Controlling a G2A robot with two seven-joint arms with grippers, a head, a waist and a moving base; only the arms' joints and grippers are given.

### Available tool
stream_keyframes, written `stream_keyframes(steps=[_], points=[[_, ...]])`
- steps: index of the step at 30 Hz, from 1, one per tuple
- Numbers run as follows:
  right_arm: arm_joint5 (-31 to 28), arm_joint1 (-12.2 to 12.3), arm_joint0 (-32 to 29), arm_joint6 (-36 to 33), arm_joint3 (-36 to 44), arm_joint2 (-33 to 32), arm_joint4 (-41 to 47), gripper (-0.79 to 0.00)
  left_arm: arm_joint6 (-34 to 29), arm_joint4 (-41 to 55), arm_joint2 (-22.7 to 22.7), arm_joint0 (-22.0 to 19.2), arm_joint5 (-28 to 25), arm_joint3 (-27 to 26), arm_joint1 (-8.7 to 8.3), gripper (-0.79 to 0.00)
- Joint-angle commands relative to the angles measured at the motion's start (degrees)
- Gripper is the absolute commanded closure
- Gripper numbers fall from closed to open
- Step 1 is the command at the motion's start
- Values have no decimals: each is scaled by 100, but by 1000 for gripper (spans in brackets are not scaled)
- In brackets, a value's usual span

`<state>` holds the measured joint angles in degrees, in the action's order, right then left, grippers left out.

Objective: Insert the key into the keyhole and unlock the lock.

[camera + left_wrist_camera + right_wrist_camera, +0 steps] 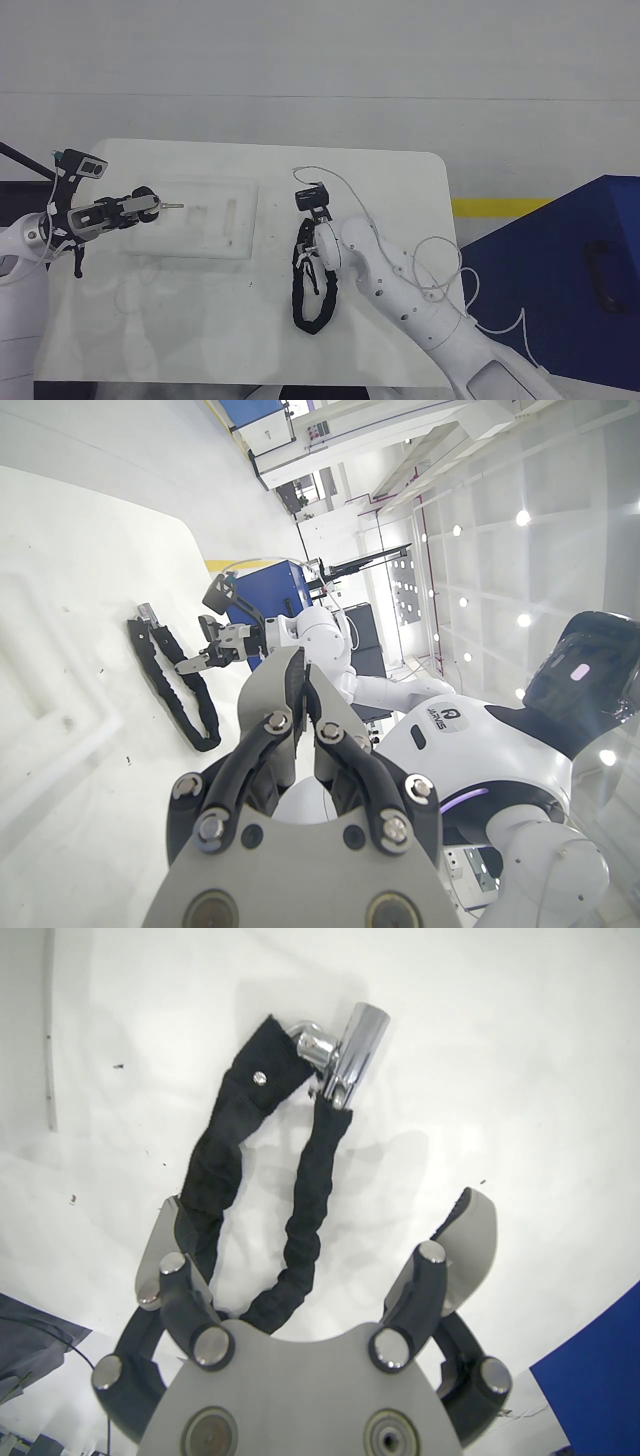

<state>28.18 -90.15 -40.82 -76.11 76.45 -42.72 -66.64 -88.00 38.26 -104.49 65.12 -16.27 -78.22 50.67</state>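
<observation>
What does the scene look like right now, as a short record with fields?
left gripper: shut on the key, held over the foam tray
right gripper: open, over the chain lock, one strand between its fingers
chain lock: lies looped on the table, chrome cylinder at one end
progress: key well apart from the lock, not yet inserted

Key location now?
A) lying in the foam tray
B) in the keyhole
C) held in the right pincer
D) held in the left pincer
D: the left pincer is shut on the key, whose blade sticks out over the tray. The right pincer is open by the lock.
</observation>
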Motion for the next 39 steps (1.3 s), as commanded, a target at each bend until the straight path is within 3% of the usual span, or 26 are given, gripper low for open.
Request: stream_keyframes(steps=[1,9,11,13,18,28,39], points=[[176,-150,63,173,-328,-17,-111,-785,0,0,0,0,0,0,0,0],[71,-680,283,69,-1270,-179,-515,-785,0,0,0,0,0,0,0,0],[18,-770,267,16,-1333,-299,-658,-736,0,0,0,0,0,0,0,0],[-44,-852,222,-47,-1366,-433,-842,-622,0,0,0,0,0,0,0,0],[-228,-1026,-40,-231,-1127,-900,-1280,-588,0,0,0,0,0,0,0,0],[-617,-1527,-420,-619,-1014,-1530,-2249,-739,0,0,0,0,0,0,0,0],[-784,-2083,-334,-785,-1330,-2157,-2652,-723,0,0,0,0,0,0,0,0]])
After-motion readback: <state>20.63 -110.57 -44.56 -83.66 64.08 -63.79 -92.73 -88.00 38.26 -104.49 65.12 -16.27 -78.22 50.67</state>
